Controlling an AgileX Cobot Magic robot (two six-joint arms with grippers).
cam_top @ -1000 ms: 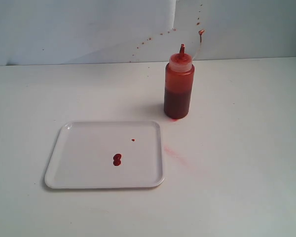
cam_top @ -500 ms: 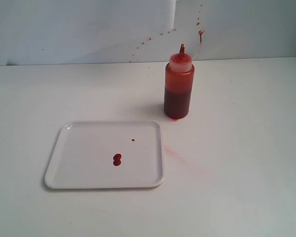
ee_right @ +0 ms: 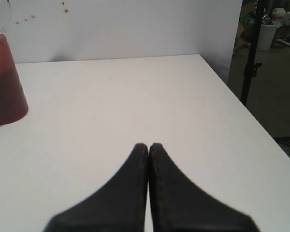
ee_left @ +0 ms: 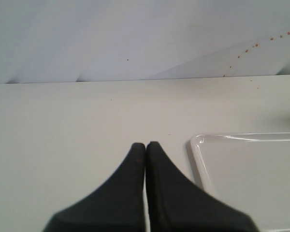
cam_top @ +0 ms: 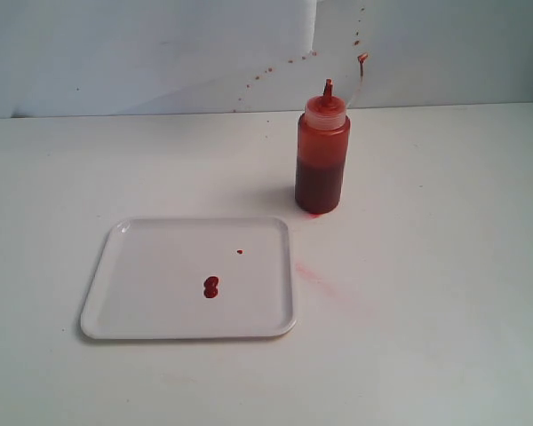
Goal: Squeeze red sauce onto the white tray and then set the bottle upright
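Observation:
The bottle stands upright on the white table behind the white tray's far right corner; its lower body also shows in the right wrist view. The white tray lies flat, and its corner appears in the left wrist view. Red sauce sits as a small double blob near the tray's middle, with a tiny drop beyond it. My left gripper is shut and empty, well apart from the tray. My right gripper is shut and empty, well apart from the bottle. Neither gripper shows in the exterior view.
A faint pink smear marks the table right of the tray. Red specks dot the back wall. The table's right edge drops off toward a dark stand.

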